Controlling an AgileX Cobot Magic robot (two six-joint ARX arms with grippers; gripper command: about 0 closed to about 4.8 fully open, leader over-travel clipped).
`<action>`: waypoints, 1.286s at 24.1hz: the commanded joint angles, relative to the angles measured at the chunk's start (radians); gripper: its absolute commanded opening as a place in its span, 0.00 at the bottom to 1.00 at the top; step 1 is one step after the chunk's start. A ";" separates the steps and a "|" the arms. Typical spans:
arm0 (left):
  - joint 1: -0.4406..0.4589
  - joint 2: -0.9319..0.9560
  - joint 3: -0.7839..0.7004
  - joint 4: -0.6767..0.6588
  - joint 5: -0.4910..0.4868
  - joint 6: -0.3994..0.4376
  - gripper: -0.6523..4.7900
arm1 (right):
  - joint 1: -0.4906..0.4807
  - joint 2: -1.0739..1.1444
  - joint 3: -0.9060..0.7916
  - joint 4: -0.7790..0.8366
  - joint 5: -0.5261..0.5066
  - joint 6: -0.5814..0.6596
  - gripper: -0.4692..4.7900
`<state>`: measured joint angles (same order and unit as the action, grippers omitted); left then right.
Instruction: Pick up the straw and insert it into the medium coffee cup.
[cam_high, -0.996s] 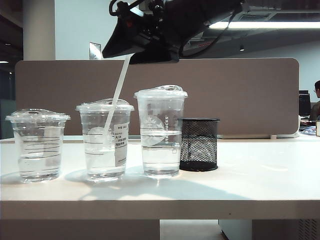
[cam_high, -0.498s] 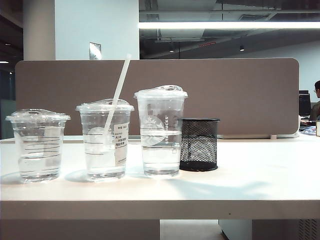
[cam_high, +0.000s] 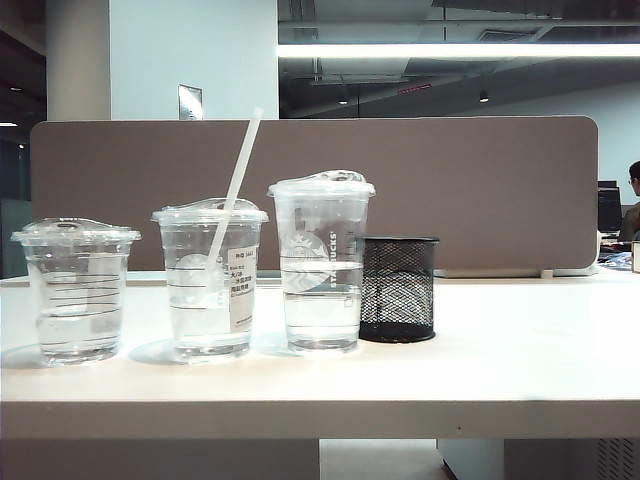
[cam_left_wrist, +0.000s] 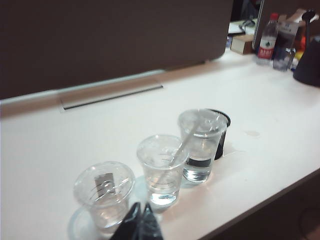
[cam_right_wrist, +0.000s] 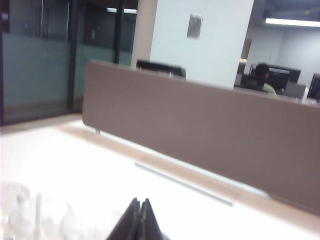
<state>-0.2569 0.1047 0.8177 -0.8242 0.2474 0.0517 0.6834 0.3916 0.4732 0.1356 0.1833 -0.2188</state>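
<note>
The white straw (cam_high: 238, 170) stands slanted in the medium coffee cup (cam_high: 210, 290), the middle one of three clear lidded cups, and its top sticks out well above the lid. No gripper shows in the exterior view. In the left wrist view the same cup (cam_left_wrist: 161, 170) holds the straw (cam_left_wrist: 181, 147). My left gripper (cam_left_wrist: 141, 206) hangs above the table's near edge in front of the cups, shut and empty. My right gripper (cam_right_wrist: 139, 201) is shut on nothing, raised and facing the brown divider, with the cups only a blur beside it.
A short cup (cam_high: 77, 290) stands left of the medium cup and a tall logo cup (cam_high: 321, 265) right of it, all part-filled with water. A black mesh holder (cam_high: 398, 288) sits beside the tall cup. The brown divider (cam_high: 480, 190) closes off the back.
The dark arm that hung over the straw's top a second ago has left the exterior view. The straw stays in the medium cup, unmoved.
</note>
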 joint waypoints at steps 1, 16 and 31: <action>0.000 0.001 -0.121 0.182 0.007 -0.061 0.12 | 0.001 -0.092 -0.105 0.017 0.001 0.005 0.08; 0.000 0.001 -0.647 0.682 0.000 -0.093 0.12 | 0.002 -0.345 -0.472 -0.100 -0.115 0.119 0.08; 0.000 0.000 -0.808 0.743 0.000 -0.093 0.12 | 0.002 -0.345 -0.472 -0.297 -0.115 0.118 0.08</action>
<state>-0.2569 0.1051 0.0113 -0.0780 0.2466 -0.0422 0.6842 0.0475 0.0082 -0.1722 0.0704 -0.1024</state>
